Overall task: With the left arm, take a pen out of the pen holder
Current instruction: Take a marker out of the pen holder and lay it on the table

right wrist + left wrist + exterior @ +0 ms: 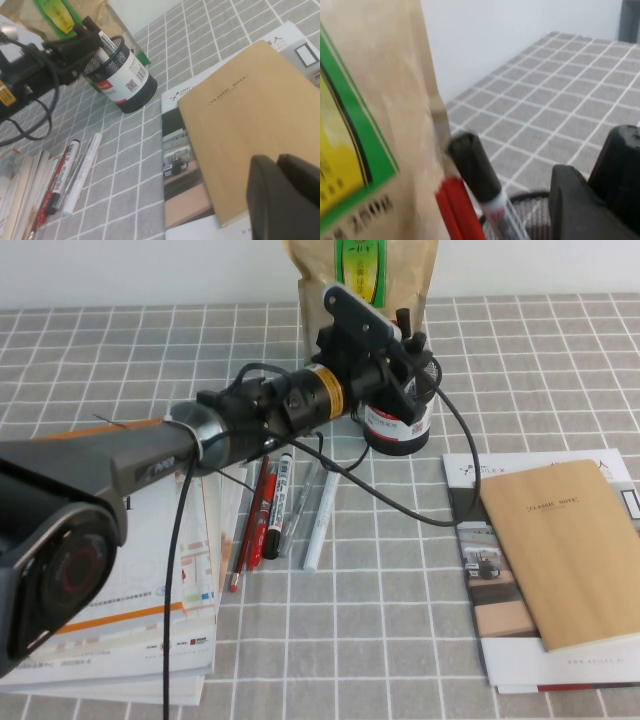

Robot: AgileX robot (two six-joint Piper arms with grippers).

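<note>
Reach across the bench [400, 590] from 8 o'clock, ending with the left gripper [408, 340] right over the mouth of the pen holder [392, 428], at 12 o'clock in the high view. Approach from the side, presumably to get at the top ends poking over the mesh rim. Cannot tell the jaws' width from these views, nor any clamp on a pen. Holder set close against the kraft bag [360, 270] at its 12 o'clock, leaving little room on that side and favouring a straight lift. Nearest candidate: black-capped marker [475, 170], standing in the holder beside a red pen [457, 210], cap up, tail end down inside the mesh, long axis near vertical, leaning cap-first toward the bag. Best drawn out along that axis, judging by the lean, to avoid tipping the holder. Loose pens [275, 505] lying flat at the holder's 7 o'clock, next to stacked booklets [150, 570]; tan notebook [560, 550] at 4 o'clock. Right gripper [278, 162] off to the near side of that notebook, jaws closed together on nothing, well clear of the work.
</note>
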